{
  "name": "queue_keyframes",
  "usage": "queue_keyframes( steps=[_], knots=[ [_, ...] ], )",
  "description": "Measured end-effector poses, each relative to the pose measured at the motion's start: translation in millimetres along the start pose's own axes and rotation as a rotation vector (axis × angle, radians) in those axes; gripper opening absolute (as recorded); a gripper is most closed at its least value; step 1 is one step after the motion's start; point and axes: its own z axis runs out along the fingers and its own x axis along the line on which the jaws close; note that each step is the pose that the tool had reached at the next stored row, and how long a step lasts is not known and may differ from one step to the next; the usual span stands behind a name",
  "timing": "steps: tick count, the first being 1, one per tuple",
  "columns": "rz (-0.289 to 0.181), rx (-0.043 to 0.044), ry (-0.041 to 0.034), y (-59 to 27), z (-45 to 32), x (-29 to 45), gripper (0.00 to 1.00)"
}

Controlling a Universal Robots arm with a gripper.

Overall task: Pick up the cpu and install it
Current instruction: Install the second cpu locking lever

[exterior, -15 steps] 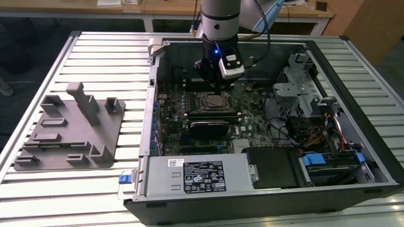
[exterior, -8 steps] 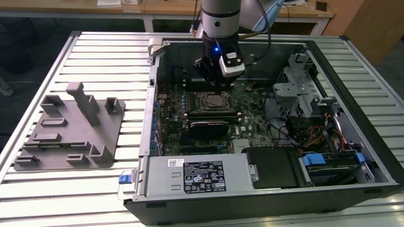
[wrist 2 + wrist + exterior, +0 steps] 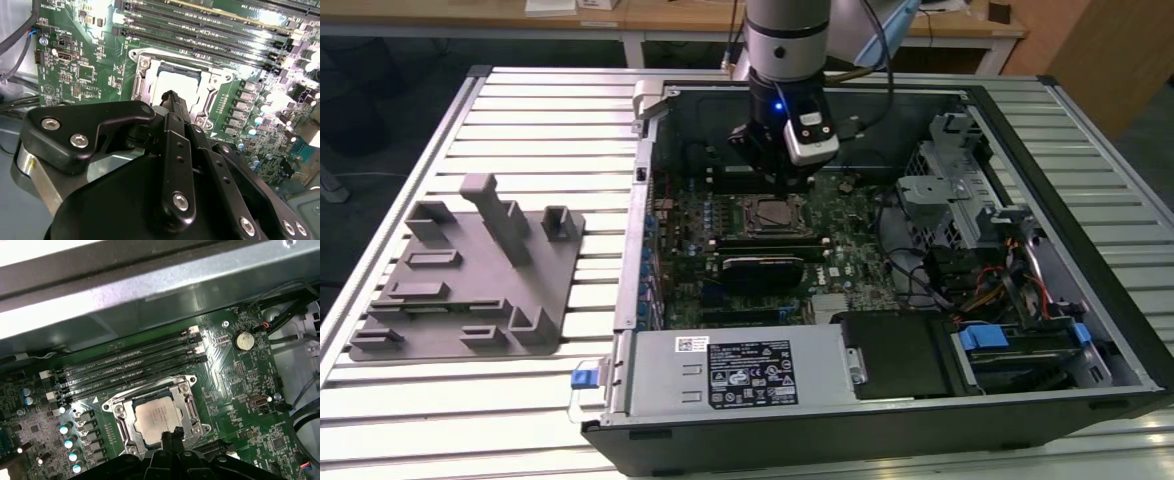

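The cpu [image 3: 156,420] lies flat in the motherboard socket [image 3: 121,421], its silver-grey top facing up inside the metal frame. In the second wrist view the cpu [image 3: 176,84] shows just beyond my black fingertips. My gripper [image 3: 171,433] hangs low over the near edge of the chip with its two fingers pressed together and nothing between them. In the exterior view the gripper [image 3: 777,190] stands upright inside the open computer case, directly above the socket [image 3: 774,212]. I cannot tell whether the tips touch the chip.
A grey plastic fixture block [image 3: 467,280] lies on the slatted table at the exterior view's left. Inside the case [image 3: 1014,130] are the power supply [image 3: 734,370], a drive cage [image 3: 961,200] with cables, memory slots [image 3: 130,365] and a coin battery [image 3: 244,340].
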Motion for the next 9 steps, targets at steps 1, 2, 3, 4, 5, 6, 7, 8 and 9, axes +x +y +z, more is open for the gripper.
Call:
queue_keyframes(
  steps=[1,2,3,4,5,6,7,8,9],
  knots=[
    [0.0,0.0,0.0,-1.1,0.0,-0.5,0.11],
    [0.0,0.0,0.0,-2.3,0.1,-1.0,0.11],
    [0.0,0.0001,0.0,-3.7,0.1,-1.5,0.11],
    [0.0,0.0002,0.0,-5.2,0.2,-2.0,0.11],
    [0.0,0.0,0.0,-6.8,0.3,-2.6,0.11],
    [0.0,0.0,0.0,-8.7,0.3,-3.3,0.11],
    [0.0,-0.0001,0.0,-10.7,0.5,-3.9,0.11],
    [0.0,-0.0001,0.0001,-12.7,0.5,-4.6,0.11],
    [0.0,0.0,0.0001,-14.7,0.6,-5.3,0.11]
  ],
)
